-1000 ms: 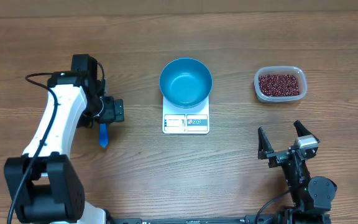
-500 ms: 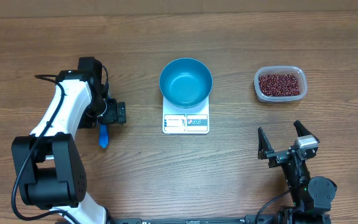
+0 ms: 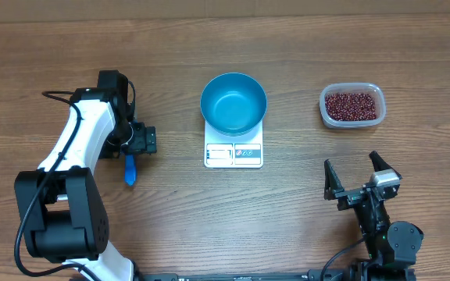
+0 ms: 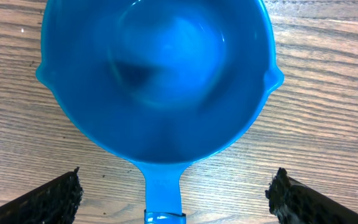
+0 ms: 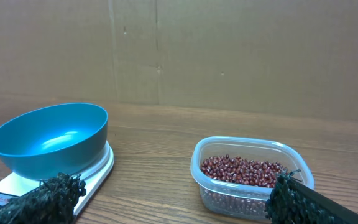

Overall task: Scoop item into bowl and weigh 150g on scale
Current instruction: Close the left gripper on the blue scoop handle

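While the left gripper (image 4: 174,198) gapes over a glossy round blue scoop (image 4: 157,81), the right gripper (image 3: 355,176) gapes above open woodgrain table (image 3: 287,226).

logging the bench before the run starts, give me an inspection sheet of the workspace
surface: wooden table, no spills seen
job's things: teal bowl empty, sitting on the white scale; beans in a clear tub to the right of them; blue scoop empty, lying on the table
clutter: nothing seen
grippers: left tool open, above the scoop's handle, jaws wide of it on both sides; right tool open, holding nothing, facing the bowl and tub
cables: black cable looped beside the left arm, away from the job's things
surroundings: cardboard wall behind the table
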Controlling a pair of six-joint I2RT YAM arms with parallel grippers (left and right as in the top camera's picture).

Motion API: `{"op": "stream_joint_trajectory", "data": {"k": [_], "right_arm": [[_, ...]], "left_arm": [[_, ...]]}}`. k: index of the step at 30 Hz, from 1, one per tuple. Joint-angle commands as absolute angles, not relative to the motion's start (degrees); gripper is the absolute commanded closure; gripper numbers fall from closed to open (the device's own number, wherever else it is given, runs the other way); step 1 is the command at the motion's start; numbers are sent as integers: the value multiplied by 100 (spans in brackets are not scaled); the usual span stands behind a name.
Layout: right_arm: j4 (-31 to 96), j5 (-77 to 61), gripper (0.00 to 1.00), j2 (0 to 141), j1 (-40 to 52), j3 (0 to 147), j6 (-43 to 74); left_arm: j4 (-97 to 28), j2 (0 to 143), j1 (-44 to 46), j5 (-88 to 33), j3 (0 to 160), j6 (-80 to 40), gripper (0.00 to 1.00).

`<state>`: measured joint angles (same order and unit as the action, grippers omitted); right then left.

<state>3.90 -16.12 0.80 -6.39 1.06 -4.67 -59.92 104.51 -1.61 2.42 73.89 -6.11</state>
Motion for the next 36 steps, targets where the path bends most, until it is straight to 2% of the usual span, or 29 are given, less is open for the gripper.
{"op": "stream_joint_trajectory", "data": {"k": [1, 36], "right_arm": [[353, -1573, 0, 16, -672, 49, -429], [353, -1573, 0, 16, -672, 49, -429]], "left_arm": [[-5966, 10490, -189, 309, 7505, -690, 1], [-5918, 10492, -189, 322, 7321, -880, 0]]}}
